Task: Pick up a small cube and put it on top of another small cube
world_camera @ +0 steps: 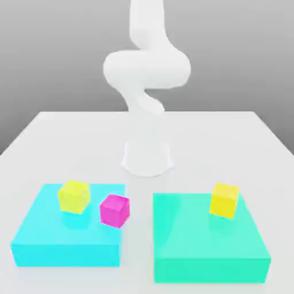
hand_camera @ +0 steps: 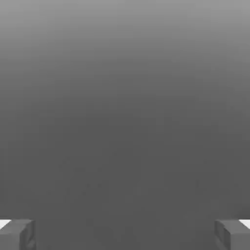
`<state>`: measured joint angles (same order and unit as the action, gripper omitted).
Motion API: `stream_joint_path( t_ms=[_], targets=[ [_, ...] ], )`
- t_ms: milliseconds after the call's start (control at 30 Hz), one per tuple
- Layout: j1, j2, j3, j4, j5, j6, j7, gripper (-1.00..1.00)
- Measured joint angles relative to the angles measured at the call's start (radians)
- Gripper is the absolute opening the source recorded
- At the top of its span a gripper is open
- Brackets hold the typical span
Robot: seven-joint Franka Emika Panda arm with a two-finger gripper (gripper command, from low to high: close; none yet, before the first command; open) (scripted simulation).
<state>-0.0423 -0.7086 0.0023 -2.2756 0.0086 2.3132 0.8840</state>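
A small glossy magenta-pink cube (world_camera: 115,211) rests at the right edge of the flat cyan block (world_camera: 63,241), in the exterior view's front left. It is the one pink cube I see. In the hand view my gripper (hand_camera: 125,234) is open, its two grey fingertips (hand_camera: 17,235) far apart with nothing between them, and only plain grey background lies beyond them. The white arm (world_camera: 146,74) rises from its base (world_camera: 147,158) and runs off the top of the exterior view, well above the cube.
A yellow cube (world_camera: 74,196) sits on the cyan block just left of the pink cube. Another yellow cube (world_camera: 224,200) stands on the flat teal block (world_camera: 209,252) at the front right. A narrow strip of white table (world_camera: 139,229) separates the two blocks.
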Motion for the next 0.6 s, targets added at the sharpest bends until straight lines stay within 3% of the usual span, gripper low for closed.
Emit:
stream_joint_path(
  t_ms=[600],
  targets=[
    [-0.245,0.659,-0.033,0.176,0.012,0.095,0.642,0.0]
  ],
)
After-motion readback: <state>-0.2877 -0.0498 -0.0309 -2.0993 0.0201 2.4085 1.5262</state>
